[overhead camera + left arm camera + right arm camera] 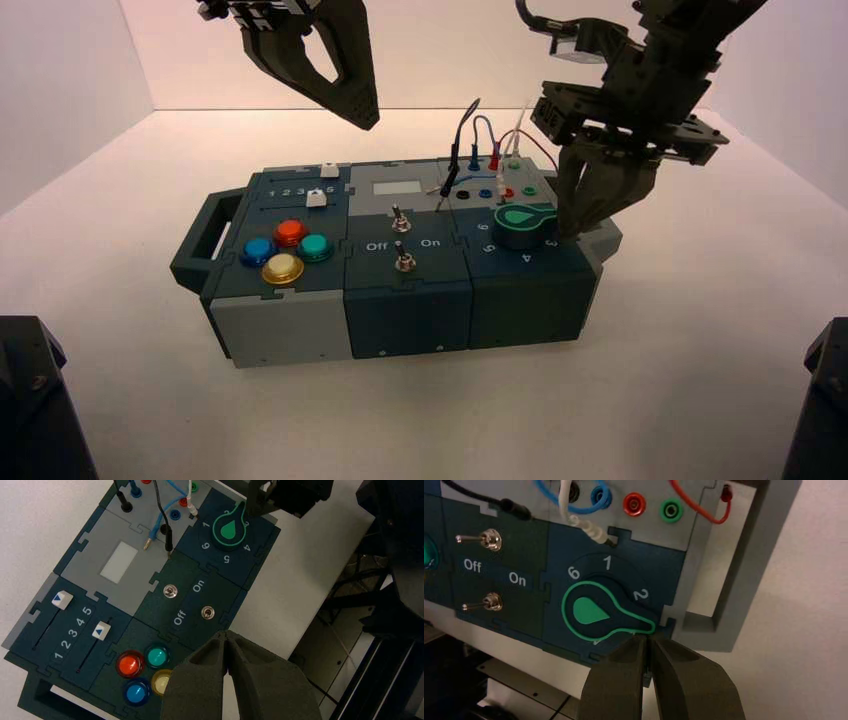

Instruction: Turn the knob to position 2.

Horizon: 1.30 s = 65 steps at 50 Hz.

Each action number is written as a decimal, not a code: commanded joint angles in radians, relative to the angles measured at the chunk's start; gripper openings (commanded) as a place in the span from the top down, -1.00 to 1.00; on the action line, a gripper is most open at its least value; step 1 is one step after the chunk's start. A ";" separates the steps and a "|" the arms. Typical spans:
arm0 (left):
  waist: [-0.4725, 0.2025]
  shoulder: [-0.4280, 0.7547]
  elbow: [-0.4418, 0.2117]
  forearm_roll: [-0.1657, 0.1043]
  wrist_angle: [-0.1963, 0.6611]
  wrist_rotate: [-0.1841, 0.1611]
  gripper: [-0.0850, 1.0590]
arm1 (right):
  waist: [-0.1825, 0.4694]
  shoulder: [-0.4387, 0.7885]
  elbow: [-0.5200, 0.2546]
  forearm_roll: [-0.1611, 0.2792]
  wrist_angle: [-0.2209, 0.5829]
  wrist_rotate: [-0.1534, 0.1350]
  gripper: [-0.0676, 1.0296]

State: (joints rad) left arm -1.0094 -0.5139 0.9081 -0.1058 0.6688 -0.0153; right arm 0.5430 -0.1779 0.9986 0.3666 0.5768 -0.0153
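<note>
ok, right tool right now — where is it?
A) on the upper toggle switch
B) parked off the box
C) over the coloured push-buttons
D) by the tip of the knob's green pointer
D: the right wrist view shows the right tool closed, its tips right at the pointer tip of the knob, which lies just past the 2.

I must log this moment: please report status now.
Right gripper shut, at knob pointer tip, past 2. Left gripper shut, raised, idle. Nothing blocking.
</note>
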 commanded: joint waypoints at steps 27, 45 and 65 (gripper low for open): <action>-0.002 -0.008 -0.032 0.003 -0.003 0.006 0.91 | -0.008 0.008 -0.051 -0.012 0.011 0.005 0.92; -0.003 -0.006 -0.035 0.003 -0.003 0.006 0.91 | -0.008 0.034 -0.077 -0.025 0.014 0.006 0.92; -0.003 -0.003 -0.035 0.005 -0.002 0.008 0.91 | -0.008 0.032 -0.080 -0.026 0.025 0.008 0.92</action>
State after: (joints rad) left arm -1.0094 -0.5123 0.9066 -0.1028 0.6703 -0.0107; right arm 0.5384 -0.1350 0.9373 0.3421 0.5998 -0.0138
